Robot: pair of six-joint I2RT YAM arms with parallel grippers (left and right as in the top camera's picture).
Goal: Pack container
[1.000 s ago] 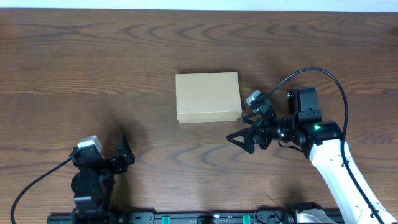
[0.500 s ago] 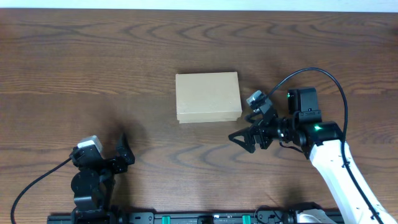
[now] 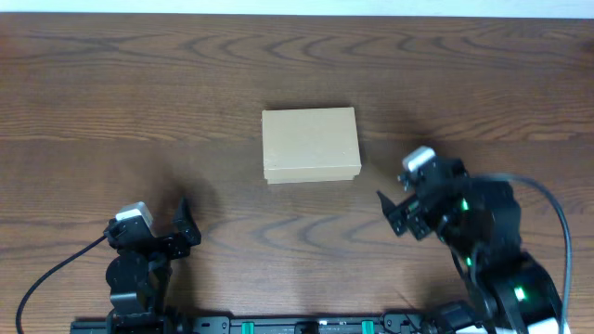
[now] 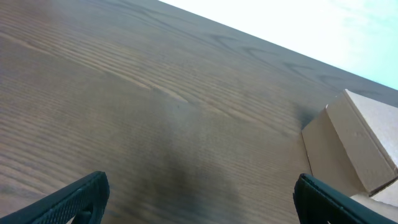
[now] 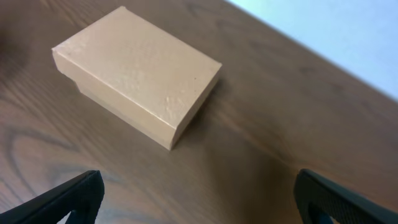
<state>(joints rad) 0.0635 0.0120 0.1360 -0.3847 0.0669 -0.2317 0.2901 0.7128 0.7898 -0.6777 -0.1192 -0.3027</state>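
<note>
The container (image 3: 310,144) lies near the middle of the table (image 3: 102,83), flat on the wood. Its lid is down and even on all sides, and nothing touches it. In the right wrist view it is a plain brown box with its flap fully shut, and I see no other object on the wood around it. The right gripper (image 3: 392,213) is now at about 4 o'clock from the container and clearly apart from it. One second ago it was closer, just beside the box's corner at 5 o'clock, with the arm stretched over the table. Now the arm is folded back toward its base at 5 o'clock, and it looks blurred in the overhead view, so I judge that it is in motion. Its jaws are wide and hold nothing: in its own camera the two fingertips stand at the two lower corners of the picture, with bare wood between them. The left gripper (image 3: 186,224) is at 8 o'clock, well apart from the container, in the same place as one second ago, and its jaws are also wide and empty. Because the box is closed and the nearer arm goes away from it, I think the packing is finished or almost finished.
</note>
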